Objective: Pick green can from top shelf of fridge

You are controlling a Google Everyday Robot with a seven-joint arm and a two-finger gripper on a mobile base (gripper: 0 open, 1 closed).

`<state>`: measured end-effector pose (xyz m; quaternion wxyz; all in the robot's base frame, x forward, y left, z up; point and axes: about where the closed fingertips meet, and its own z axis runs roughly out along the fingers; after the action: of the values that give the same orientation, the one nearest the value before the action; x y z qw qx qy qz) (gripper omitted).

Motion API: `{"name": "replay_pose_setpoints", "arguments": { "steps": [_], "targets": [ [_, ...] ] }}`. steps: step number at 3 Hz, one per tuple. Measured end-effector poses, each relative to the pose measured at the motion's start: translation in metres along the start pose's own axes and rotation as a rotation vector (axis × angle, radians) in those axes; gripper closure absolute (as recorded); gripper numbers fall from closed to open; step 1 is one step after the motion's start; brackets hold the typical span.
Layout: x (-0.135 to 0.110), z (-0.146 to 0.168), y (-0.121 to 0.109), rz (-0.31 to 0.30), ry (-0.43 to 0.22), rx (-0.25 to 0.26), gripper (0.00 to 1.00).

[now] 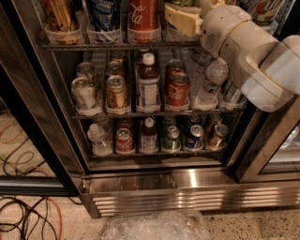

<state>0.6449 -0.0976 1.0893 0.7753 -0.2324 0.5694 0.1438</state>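
Observation:
The fridge (187,187) stands open in front of me. Its top shelf (117,46) is a wire rack with clear cup holders holding a tan can (61,16), a blue can (105,14) and a red Coca-Cola can (143,14). My cream-coloured gripper (180,18) is at the slot just right of the red can, level with the shelf, with the white arm (248,51) coming in from the right. The green can is hidden behind the gripper; only a greenish sliver (182,2) shows above it. A white can with a red-green logo (262,11) stands behind the arm.
The middle rack holds short cans, a bottle (149,86) and red cans (177,89); the lower rack holds more cans. Dark door frames stand at left (28,140) and right (272,140). Cables (23,220) and crumpled clear plastic (154,227) lie on the floor.

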Motion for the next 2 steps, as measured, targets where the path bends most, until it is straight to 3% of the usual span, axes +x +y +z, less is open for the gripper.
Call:
{"name": "replay_pose_setpoints", "arguments": {
  "steps": [2],
  "targets": [
    [-0.0036,-0.0186,0.0116,0.014,0.004,-0.035,1.0]
  ]
}}
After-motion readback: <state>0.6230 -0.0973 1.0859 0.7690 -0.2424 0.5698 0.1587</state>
